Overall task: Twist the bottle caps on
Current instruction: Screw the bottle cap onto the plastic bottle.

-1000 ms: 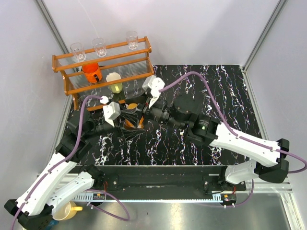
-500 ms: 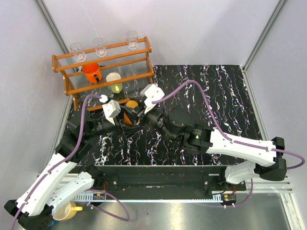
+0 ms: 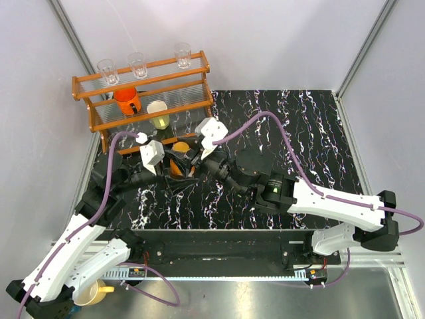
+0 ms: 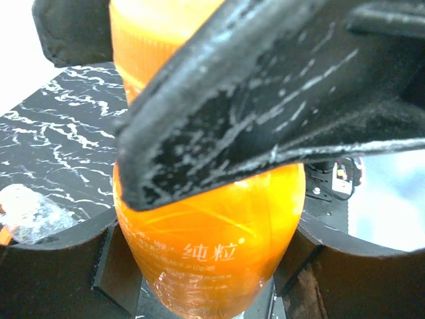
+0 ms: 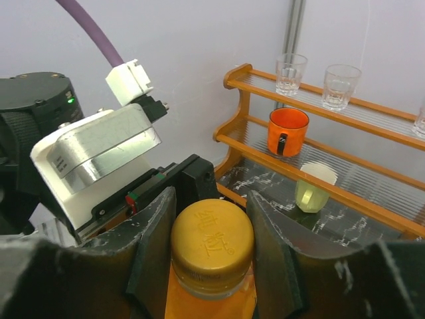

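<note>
while the orange bottle [image 4: 209,242] is held upright in the air above the black marbled table [image 3: 299,133], just in front of the wooden rack [image 3: 143,86], the left gripper [image 3: 171,167] is clamped on its body, one of its fingers [image 4: 60,266] pressing on each side low down. the orange cap [image 5: 212,240] sits on the bottle's neck, and the right gripper [image 3: 190,158] reaches in from the right at cap height, its fingers [image 5: 156,252] closed against opposite sides of the cap. from the left wrist, one dark right finger crosses in front of the upper bottle. on the rack behind, an orange mug [image 5: 287,131] and a pale cup [image 5: 312,187] occupy the lower shelves, with clear glasses [image 5: 291,72] on the top shelf.
</note>
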Controlling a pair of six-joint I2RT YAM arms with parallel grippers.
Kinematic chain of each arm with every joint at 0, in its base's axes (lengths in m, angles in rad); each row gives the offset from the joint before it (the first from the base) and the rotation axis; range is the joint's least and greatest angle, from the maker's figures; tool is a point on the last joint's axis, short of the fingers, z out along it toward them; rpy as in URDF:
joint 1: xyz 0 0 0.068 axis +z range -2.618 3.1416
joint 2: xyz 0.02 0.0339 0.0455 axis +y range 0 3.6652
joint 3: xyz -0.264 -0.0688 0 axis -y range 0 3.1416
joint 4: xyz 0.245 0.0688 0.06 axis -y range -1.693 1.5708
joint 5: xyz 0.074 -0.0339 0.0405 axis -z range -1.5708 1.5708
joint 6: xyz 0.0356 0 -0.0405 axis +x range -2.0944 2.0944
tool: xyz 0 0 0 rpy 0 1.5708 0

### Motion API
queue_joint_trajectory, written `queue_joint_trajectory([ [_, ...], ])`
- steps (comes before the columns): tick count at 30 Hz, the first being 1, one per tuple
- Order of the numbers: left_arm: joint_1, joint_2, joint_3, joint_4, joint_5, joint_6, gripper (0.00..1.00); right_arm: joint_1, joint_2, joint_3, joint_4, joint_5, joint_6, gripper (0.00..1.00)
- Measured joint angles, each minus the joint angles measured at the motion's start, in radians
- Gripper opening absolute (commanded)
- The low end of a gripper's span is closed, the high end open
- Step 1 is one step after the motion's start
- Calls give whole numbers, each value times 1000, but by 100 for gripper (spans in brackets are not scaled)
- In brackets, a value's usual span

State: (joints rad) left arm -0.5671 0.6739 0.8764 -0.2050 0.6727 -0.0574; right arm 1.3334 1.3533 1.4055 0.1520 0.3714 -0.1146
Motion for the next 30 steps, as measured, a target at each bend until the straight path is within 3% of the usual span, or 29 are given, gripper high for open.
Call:
queue_joint_trajectory([
  [10, 11, 2, -3, 129, 282, -127, 17, 1, -69, 0, -43, -224, 39, 30],
  [17, 11, 21, -4, 247, 492, -235, 18, -39, -106, 0, -72, -466, 96, 29],
  [22, 11, 39, -5, 298, 581, -304, 19, -111, -110, 12, -91, -695, 172, 30],
  [30, 10, 42, -8, 342, 661, -351, 19, -161, -67, 77, -131, -897, 211, 28],
])
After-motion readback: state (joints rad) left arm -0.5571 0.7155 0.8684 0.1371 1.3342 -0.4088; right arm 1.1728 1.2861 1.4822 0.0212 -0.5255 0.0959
